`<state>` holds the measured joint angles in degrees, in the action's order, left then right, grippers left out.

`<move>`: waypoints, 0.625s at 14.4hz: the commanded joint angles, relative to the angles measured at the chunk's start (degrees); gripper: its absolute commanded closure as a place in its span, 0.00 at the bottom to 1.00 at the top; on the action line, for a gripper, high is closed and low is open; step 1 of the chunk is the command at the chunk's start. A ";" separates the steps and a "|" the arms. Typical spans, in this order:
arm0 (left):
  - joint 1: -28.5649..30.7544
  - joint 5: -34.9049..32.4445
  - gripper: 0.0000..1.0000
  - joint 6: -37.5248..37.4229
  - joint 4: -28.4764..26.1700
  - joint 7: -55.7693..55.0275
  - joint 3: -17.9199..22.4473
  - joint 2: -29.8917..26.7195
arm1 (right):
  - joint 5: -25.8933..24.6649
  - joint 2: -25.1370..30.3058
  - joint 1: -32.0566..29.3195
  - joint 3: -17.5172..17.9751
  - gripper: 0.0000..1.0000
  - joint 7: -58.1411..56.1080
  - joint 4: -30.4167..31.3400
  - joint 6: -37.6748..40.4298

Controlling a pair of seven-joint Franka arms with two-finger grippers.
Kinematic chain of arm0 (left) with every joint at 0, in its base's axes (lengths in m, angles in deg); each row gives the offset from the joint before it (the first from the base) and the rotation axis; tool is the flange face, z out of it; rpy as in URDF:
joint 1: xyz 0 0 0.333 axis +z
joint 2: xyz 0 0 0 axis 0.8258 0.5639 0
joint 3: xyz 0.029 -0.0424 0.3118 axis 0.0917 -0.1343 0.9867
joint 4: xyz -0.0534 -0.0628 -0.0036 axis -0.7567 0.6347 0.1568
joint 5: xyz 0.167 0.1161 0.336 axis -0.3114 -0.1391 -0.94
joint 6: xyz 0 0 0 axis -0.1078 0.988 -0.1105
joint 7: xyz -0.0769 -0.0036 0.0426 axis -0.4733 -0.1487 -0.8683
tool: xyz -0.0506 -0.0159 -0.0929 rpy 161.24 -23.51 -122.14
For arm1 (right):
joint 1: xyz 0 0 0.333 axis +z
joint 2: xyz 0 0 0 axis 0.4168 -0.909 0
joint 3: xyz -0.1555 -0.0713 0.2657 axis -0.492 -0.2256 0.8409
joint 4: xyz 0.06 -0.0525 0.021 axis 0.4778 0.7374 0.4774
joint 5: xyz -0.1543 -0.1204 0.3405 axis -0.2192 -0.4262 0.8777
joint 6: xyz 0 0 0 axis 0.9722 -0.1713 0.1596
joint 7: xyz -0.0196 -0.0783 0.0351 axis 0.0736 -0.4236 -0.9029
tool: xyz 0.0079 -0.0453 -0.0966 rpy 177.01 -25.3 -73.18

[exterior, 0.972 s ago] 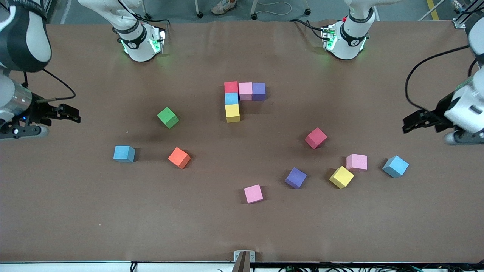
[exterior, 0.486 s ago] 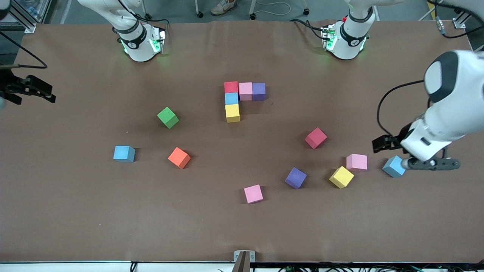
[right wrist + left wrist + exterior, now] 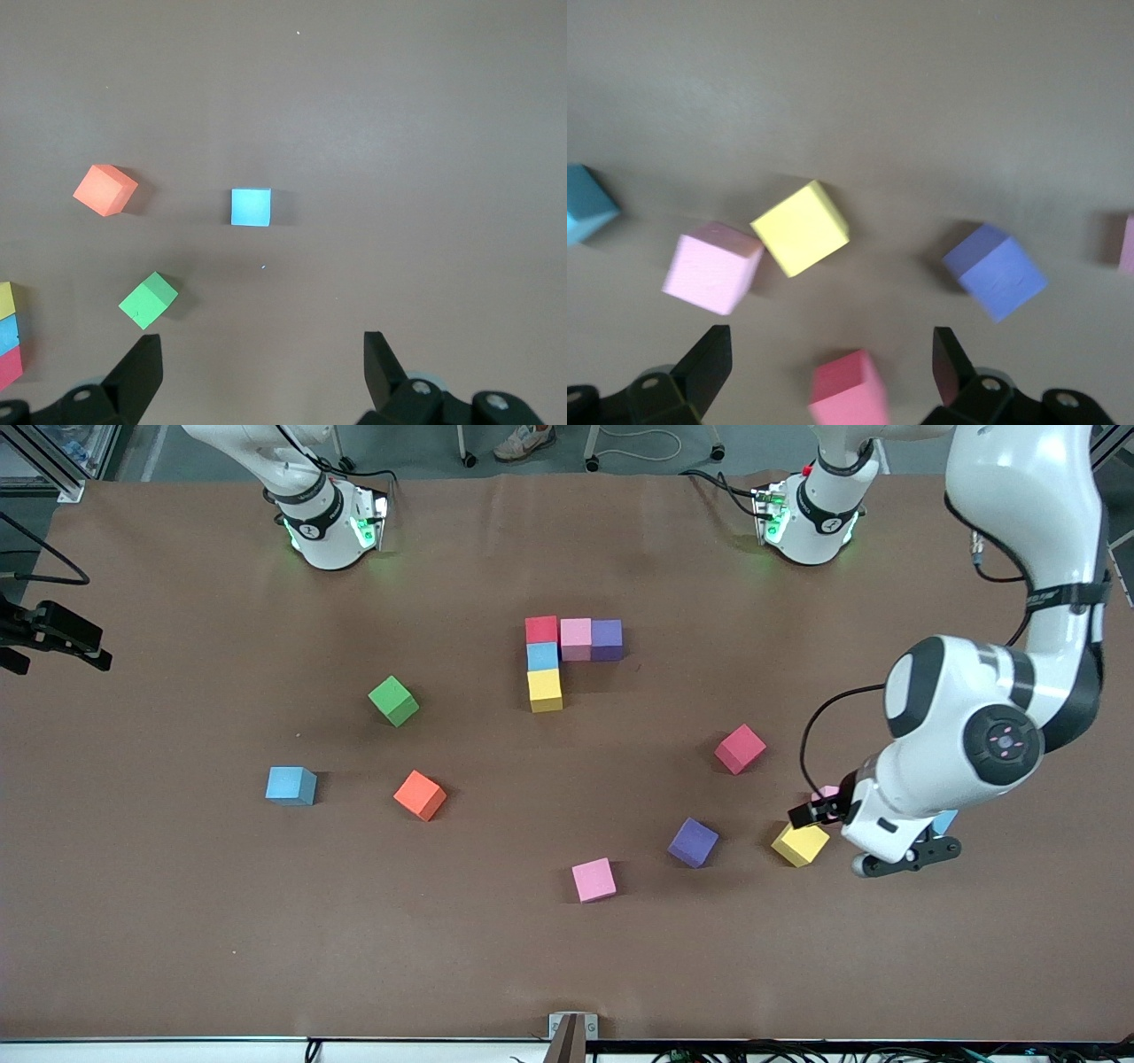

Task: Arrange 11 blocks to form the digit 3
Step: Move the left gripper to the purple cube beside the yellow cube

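Blocks for the digit 3 (image 3: pixel 567 657) sat partly assembled in the upper middle of the front view: a red cube (image 3: pixel 541 629), a pink cube (image 3: pixel 576 638) and a purple cube (image 3: pixel 607 639) touched in a row. A blue cube (image 3: pixel 542 656) and a yellow cube (image 3: pixel 545 690) ran down from the red one toward the camera.

Nine loose blocks lay apart on the brown table (image 3: pixel 567 957). Toward the right arm's end were a green block (image 3: pixel 393 701), a blue block (image 3: pixel 291 786) and an orange block (image 3: pixel 420 795). A pink block (image 3: pixel 594 880) lay in the lower middle. Toward the left arm's end were a red block (image 3: pixel 740 748), a purple block (image 3: pixel 693 842) and a yellow block (image 3: pixel 800 844). A second pink block (image 3: pixel 828 791) and a second blue block (image 3: pixel 944 821) there were largely hidden by the left arm.

The left gripper (image 3: pixel 830 350) hung over that cluster, beside the yellow block, jaws spread wide and holding nothing. The right gripper (image 3: pixel 263 354) waited over the table's edge at the right arm's end, jaws likewise released and empty.
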<state>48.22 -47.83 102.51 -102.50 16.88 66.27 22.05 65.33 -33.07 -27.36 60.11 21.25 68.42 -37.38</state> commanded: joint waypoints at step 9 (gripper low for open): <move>-7.48 -1.16 0.00 14.66 2.58 -41.67 0.25 11.30 | 0.36 2.75 -2.03 0.54 0.00 0.16 1.17 12.81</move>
<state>42.60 -47.84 115.40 -101.57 -17.52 66.20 31.58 65.31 -32.99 -28.27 60.01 21.23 67.92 -24.89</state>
